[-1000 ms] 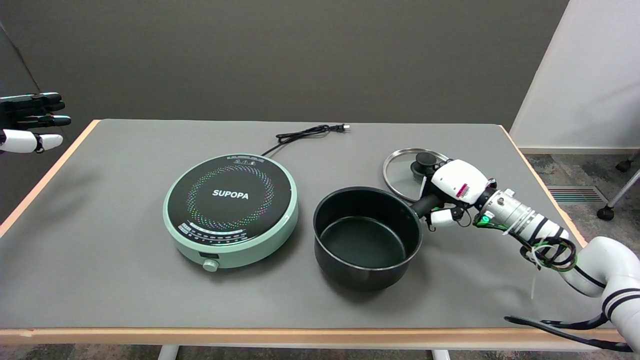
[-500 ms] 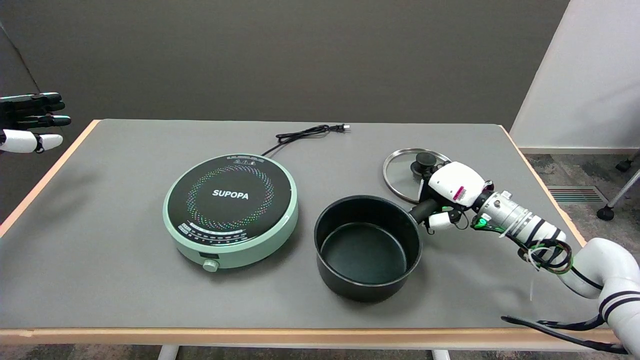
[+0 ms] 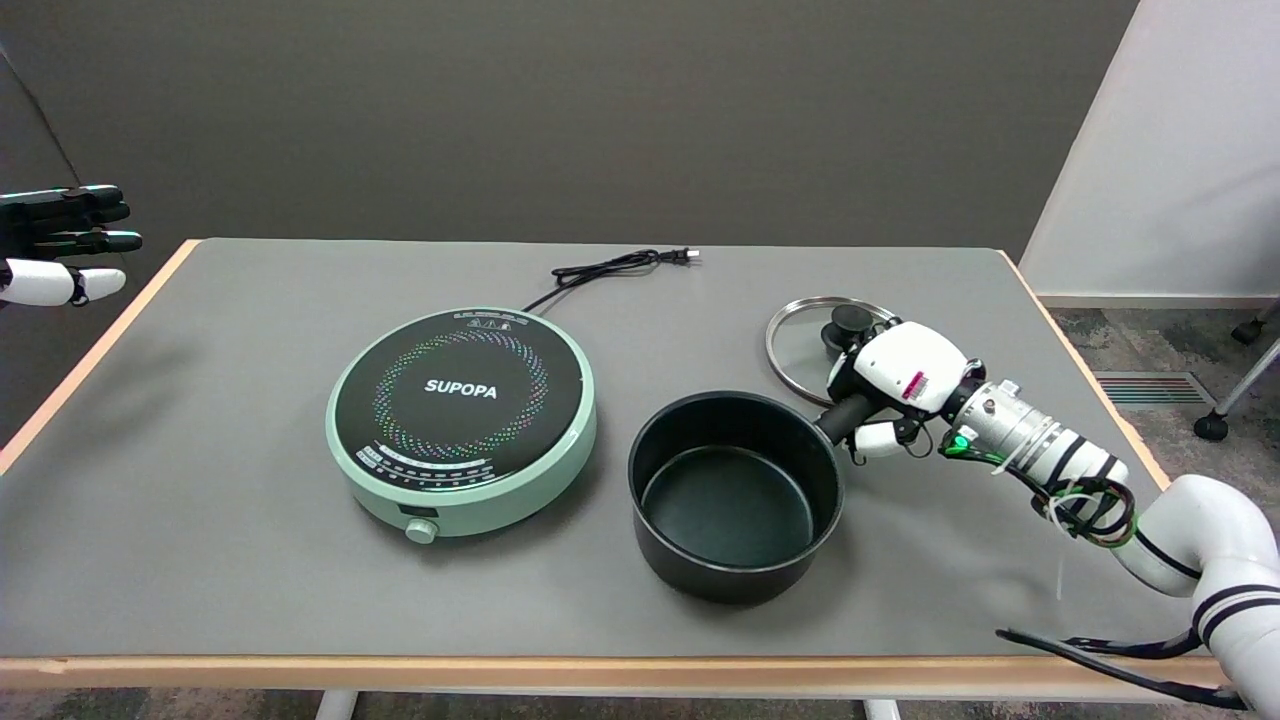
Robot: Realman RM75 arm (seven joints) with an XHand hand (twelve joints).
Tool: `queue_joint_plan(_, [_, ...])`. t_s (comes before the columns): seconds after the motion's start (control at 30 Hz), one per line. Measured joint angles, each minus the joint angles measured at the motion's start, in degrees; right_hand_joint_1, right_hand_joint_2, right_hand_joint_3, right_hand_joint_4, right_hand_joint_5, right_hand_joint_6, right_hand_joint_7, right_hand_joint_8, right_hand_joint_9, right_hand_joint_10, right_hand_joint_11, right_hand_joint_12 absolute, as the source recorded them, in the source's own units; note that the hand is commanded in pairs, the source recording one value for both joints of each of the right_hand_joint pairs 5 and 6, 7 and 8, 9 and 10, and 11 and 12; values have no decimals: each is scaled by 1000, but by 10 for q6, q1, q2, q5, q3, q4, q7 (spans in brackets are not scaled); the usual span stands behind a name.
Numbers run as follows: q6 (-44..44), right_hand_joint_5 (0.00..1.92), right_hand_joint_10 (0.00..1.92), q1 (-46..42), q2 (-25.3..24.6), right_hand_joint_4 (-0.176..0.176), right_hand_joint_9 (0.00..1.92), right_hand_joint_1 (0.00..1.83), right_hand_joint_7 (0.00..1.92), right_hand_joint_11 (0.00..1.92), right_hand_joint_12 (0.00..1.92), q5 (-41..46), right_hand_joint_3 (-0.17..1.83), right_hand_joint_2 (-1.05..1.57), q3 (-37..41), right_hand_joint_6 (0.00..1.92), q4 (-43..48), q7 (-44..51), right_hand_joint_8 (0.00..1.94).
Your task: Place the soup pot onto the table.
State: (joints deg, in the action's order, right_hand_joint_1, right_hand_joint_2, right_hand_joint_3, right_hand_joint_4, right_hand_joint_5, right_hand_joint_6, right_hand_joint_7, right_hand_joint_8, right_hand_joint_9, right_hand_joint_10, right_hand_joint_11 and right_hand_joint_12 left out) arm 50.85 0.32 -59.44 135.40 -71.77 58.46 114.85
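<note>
A grey worktop [image 3: 250, 560] with pale wood edging stands before a dark grey wall. The round mint-green induction cooker [image 3: 461, 420] is bare; the black soup pot [image 3: 735, 495] sits beside it on the worktop, seemingly set down, its handle grasped by the right hand [image 3: 893, 385], likely pending release.

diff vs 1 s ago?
The soup pot came down toward the near edge and now looks settled on the table. The right robot hand still grips its handle, shifted slightly left. Cooker, lid and cord unchanged.
</note>
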Motion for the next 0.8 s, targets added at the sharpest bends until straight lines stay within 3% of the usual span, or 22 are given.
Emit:
queue_joint_plan(0.4, [-21,1061,1061,19,1,9,1061,797,1061,1061,1061,-9,860,613,-5,1061,5,0,1061])
queue_joint_plan(0.47, [-26,863,863,25,3,176,863,821,863,863,863,-10,1055,337,-9,863,3,0,863])
queue_joint_plan(0.57, [-32,517,517,32,5,162,517,961,517,517,517,-11,1220,-71,-13,517,1,0,517])
queue_joint_plan(0.63, [-37,489,489,37,6,116,489,1028,489,489,489,-12,1094,-152,-15,489,1,1,489])
queue_joint_plan(0.67, [-38,488,488,38,7,119,488,1066,488,488,488,-12,1011,-213,-16,488,1,1,488])
queue_joint_plan(0.77, [-44,498,498,40,9,158,498,1111,498,498,498,-15,1005,-319,-16,498,1,1,498])
queue_joint_plan(0.8, [-46,505,505,40,10,141,505,1130,505,505,505,-16,1010,-341,-14,505,2,1,505])
